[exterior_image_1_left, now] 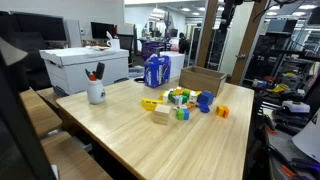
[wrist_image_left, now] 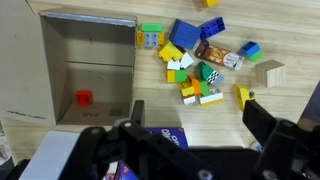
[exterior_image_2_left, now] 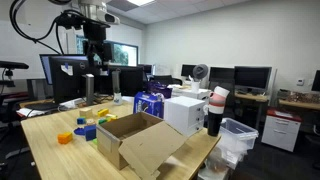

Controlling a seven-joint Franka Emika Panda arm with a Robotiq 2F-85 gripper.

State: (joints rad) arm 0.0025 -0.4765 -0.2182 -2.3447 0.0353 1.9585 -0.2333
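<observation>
My gripper (wrist_image_left: 198, 112) is open and holds nothing; its two dark fingers frame the bottom of the wrist view. It hangs high above the wooden table (exterior_image_1_left: 130, 130), as both exterior views show (exterior_image_2_left: 96, 62). Below it lies a pile of colourful toy blocks (wrist_image_left: 195, 60), with a yellow block (wrist_image_left: 243, 97) and a plain wooden block (wrist_image_left: 269, 72) at the pile's edge. Left of the pile stands an open cardboard box (wrist_image_left: 85, 40) with one red block (wrist_image_left: 84, 98) inside. A blue carton (wrist_image_left: 160, 135) sits just under the gripper body.
On the table stand a white mug with pens (exterior_image_1_left: 96, 92), a white storage box (exterior_image_1_left: 85, 68), the blue carton (exterior_image_1_left: 156, 70) and a lone orange block (exterior_image_1_left: 222, 112). A dark cup (exterior_image_2_left: 215, 115) stands on the table's corner, and a clear bin (exterior_image_2_left: 235, 140) stands past the table end.
</observation>
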